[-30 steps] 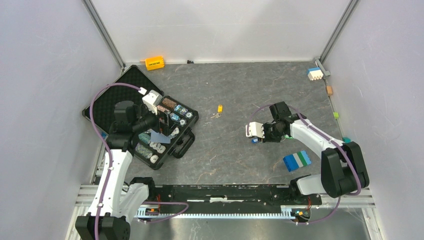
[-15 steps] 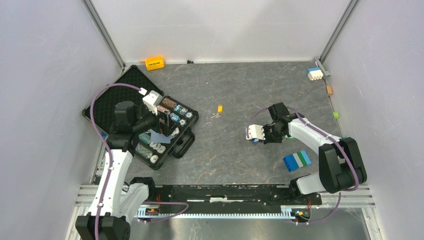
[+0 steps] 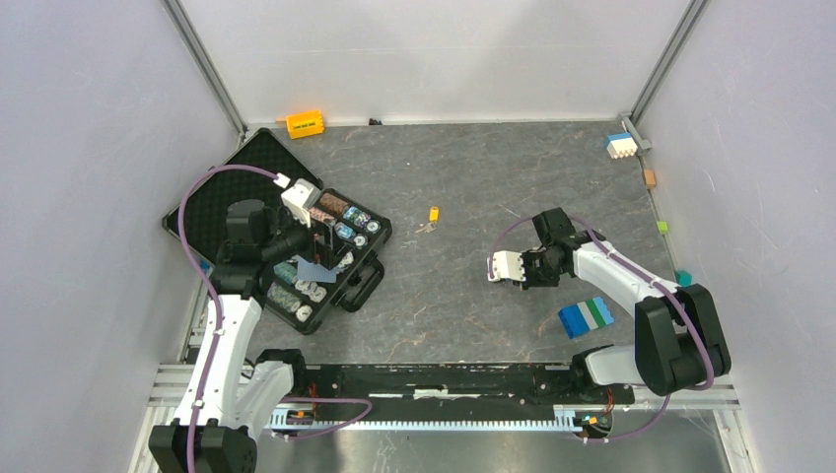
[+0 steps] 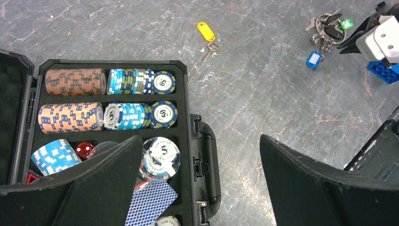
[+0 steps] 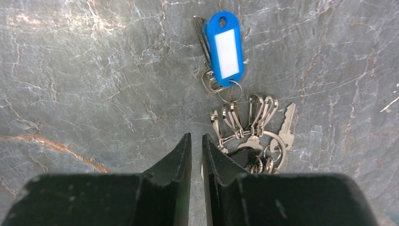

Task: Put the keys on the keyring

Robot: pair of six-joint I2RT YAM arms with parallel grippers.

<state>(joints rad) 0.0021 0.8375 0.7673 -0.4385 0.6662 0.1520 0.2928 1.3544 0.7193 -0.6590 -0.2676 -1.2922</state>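
A keyring (image 5: 263, 141) with several silver keys lies on the grey table, and a blue-tagged key (image 5: 225, 47) is linked to it on the left side. My right gripper (image 5: 196, 136) hangs low just left of the ring, its jaws almost closed with nothing between them. In the top view it (image 3: 521, 274) covers the bunch. A lone yellow-tagged key (image 3: 432, 215) lies mid-table; it also shows in the left wrist view (image 4: 206, 31). That view shows the bunch (image 4: 327, 29) with a green tag (image 4: 347, 23). My left gripper (image 4: 200, 139) is open and empty above the chip case.
An open black case (image 3: 367, 286) of poker chips and cards lies at the left. A blue-green-white brick stack (image 3: 586, 316) sits near the right arm. An orange-yellow block (image 3: 305, 123) and a blue-white brick (image 3: 620, 145) lie at the back.
My right gripper has shifted slightly toward the near edge and now covers the blue tag in the top view. The left arm has not moved.
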